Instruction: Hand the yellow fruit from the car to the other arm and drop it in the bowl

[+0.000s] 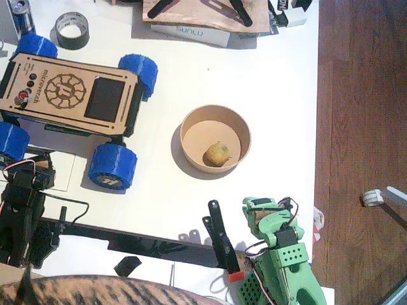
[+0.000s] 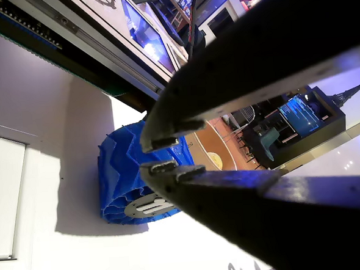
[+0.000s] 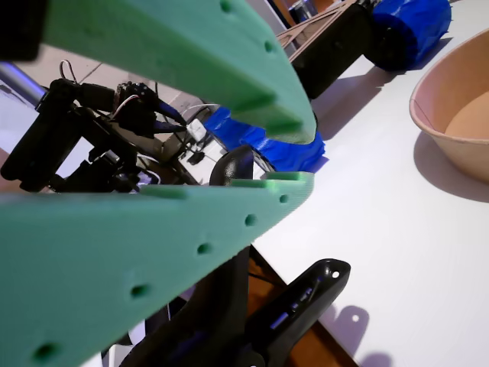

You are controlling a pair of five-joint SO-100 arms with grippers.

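The yellow fruit [image 1: 217, 153] lies inside the tan bowl [image 1: 185, 136] at the table's middle, touched by no gripper. Up at the left stands the wooden car [image 1: 63, 92] on blue wheels, its deck bare of fruit. The black left arm [image 1: 22, 210] rests at the lower left. Its gripper [image 2: 149, 154] is shut on nothing and points at the car's near blue wheel [image 2: 118, 181]. The green right gripper [image 1: 257, 207] sits below the bowl, well short of it. Its jaws [image 3: 306, 159] are open and empty, with the bowl's rim [image 3: 451, 92] off to one side.
A black tape roll [image 1: 72, 30] and a can [image 1: 22, 14] stand at the back left, boxes [image 1: 191, 32] at the back. Black clamp posts [image 1: 222, 244] rise at the front edge. Wooden floor [image 1: 362, 95] lies beyond the table's right edge. Striped fabric [image 1: 95, 291] shows at the bottom.
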